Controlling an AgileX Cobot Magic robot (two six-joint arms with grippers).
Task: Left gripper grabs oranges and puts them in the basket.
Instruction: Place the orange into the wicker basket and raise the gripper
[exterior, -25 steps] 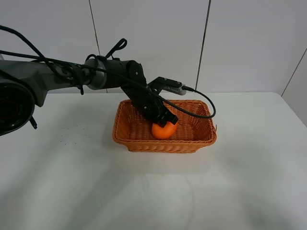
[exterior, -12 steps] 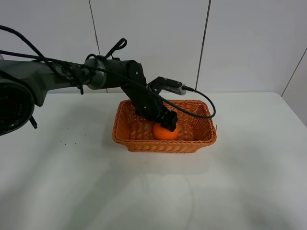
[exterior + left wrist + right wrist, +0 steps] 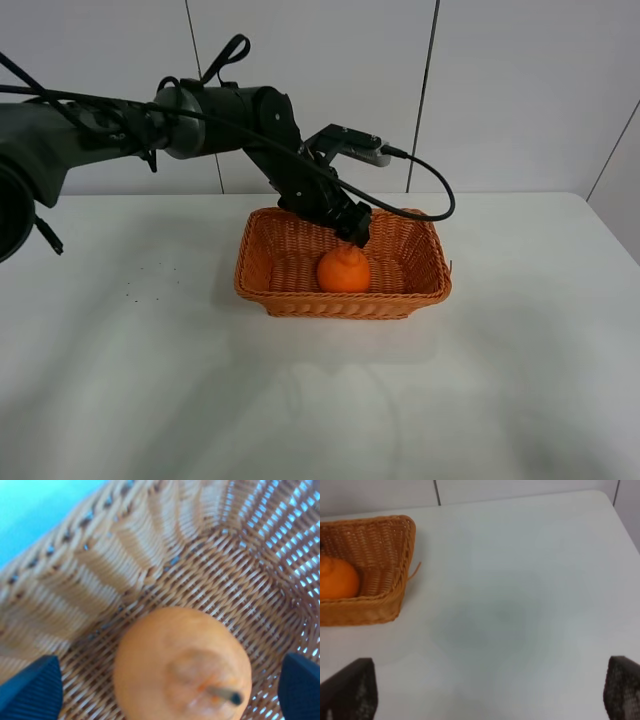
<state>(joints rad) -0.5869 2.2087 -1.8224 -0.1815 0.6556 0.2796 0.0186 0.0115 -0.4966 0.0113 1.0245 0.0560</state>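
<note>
The orange sits on the floor of the wicker basket, knob and stem up. It also shows in the left wrist view and the right wrist view. My left gripper is open and empty, raised just above the orange over the basket; its fingertips stand wide on either side of the fruit. My right gripper is open and empty above the bare table, well to the right of the basket; the exterior view does not show it.
The basket stands mid-table on a white tabletop. A black cable loops from the left arm over the basket's far rim. A tiled white wall rises behind the table.
My left gripper has let go of the orange and risen up and back from it. The orange now rests free in the basket.
</note>
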